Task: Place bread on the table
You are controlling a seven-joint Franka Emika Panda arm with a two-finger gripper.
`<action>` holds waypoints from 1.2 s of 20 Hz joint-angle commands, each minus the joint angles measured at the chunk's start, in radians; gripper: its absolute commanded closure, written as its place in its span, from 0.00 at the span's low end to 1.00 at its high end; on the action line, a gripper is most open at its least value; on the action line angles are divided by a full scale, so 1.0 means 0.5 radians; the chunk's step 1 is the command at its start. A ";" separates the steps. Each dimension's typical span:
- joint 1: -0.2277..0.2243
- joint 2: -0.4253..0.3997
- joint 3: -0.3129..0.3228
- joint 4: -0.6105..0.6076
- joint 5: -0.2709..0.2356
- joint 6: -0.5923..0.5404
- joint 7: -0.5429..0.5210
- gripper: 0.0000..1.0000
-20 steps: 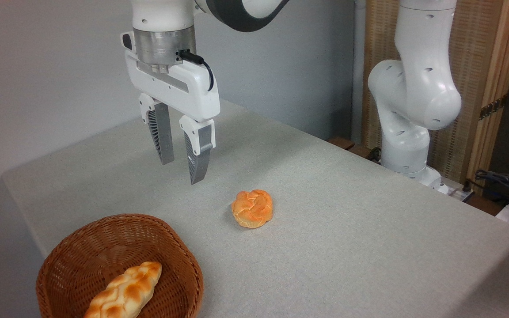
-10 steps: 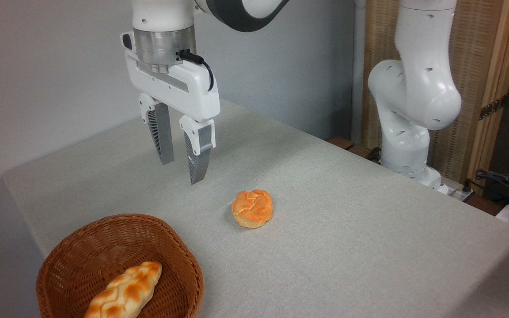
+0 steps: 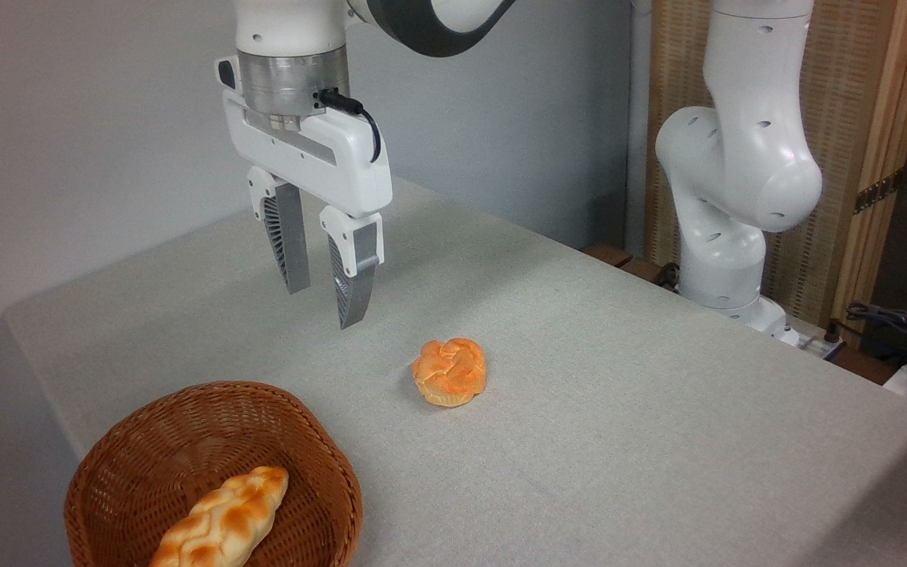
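Grey-beige woven cloth covers the rectangular worktop (image 3: 619, 409), its surface flat and matte with rounded draped edges at the far left corner and along the left side. Brown wicker forms a round basket (image 3: 146, 441) at the near left corner, its rim close to the left edge of the worktop and its lower part cut by the picture's edge. Inside it lies the bread (image 3: 221, 520), an elongated braided loaf, golden with toasted brown ridges, resting at a slant on the basket floor. A small round knotted bun (image 3: 450, 372), orange and glossy, sits on the cloth to the right of the basket, well apart from it. The gripper (image 3: 326, 295) hangs above the worktop, far of the basket and left of the bun, touching nothing; its two ribbed grey fingers (image 3: 290, 252) stand apart fully open and hold nothing. The white arm base (image 3: 725, 276) stands at the far right edge. Bare cloth spreads across the right and near-right portions.
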 commanded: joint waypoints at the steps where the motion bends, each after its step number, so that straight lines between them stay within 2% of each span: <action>1: -0.010 -0.002 0.016 0.007 -0.004 0.002 0.038 0.00; 14: -0.010 0.001 0.019 0.004 -0.001 -0.051 0.106 0.00; 19: -0.004 0.038 0.071 -0.012 0.005 0.194 0.112 0.00; 24: -0.004 0.188 0.151 -0.012 -0.017 0.425 0.051 0.00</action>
